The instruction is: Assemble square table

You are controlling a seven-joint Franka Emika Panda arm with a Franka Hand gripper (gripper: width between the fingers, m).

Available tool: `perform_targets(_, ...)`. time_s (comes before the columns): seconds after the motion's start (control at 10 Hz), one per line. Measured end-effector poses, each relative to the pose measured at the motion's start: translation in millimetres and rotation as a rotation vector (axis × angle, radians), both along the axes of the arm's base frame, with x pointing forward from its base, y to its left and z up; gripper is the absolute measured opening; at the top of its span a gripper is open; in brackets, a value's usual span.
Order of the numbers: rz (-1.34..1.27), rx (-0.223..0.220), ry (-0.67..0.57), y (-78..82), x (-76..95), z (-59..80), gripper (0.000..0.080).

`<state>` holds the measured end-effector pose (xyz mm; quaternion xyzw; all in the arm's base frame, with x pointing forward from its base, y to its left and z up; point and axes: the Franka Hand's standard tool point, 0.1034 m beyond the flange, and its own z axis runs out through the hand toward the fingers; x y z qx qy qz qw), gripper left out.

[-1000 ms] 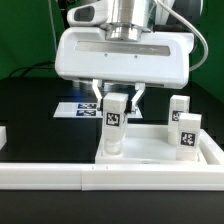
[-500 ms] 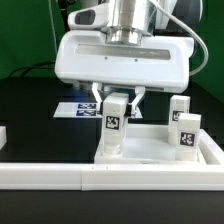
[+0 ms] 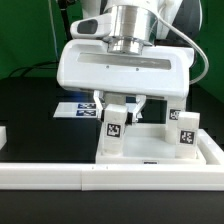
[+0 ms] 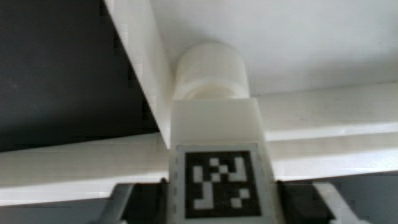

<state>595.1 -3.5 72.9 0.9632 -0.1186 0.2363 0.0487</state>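
Black tabletop (image 3: 30, 110) w/ white slab (image 3: 150, 147); gripper (image 3: 119, 105) clamped (prob.) on tagged leg (image 3: 113, 130).

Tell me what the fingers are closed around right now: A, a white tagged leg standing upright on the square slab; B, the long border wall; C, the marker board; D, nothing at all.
A. In the exterior view the gripper has its fingers on either side of the upright leg on the square slab, and the wrist view shows that tagged leg between them.
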Motion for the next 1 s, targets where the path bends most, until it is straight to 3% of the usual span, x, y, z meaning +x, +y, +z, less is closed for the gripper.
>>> perform_targets(0.1, 0.002, -0.001, 0.001, -0.1, -0.1, 0.0, 0.0290)
perform_targets(0.3, 0.002, -0.001, 0.001, -0.2, -0.1, 0.0, 0.0593)
perform_targets(0.5, 0.003, -0.002, 0.001, -0.2, -0.1, -0.1, 0.0637)
perform_targets(1.0, 0.004, -0.002, 0.001, -0.2, -0.1, -0.1, 0.0649)
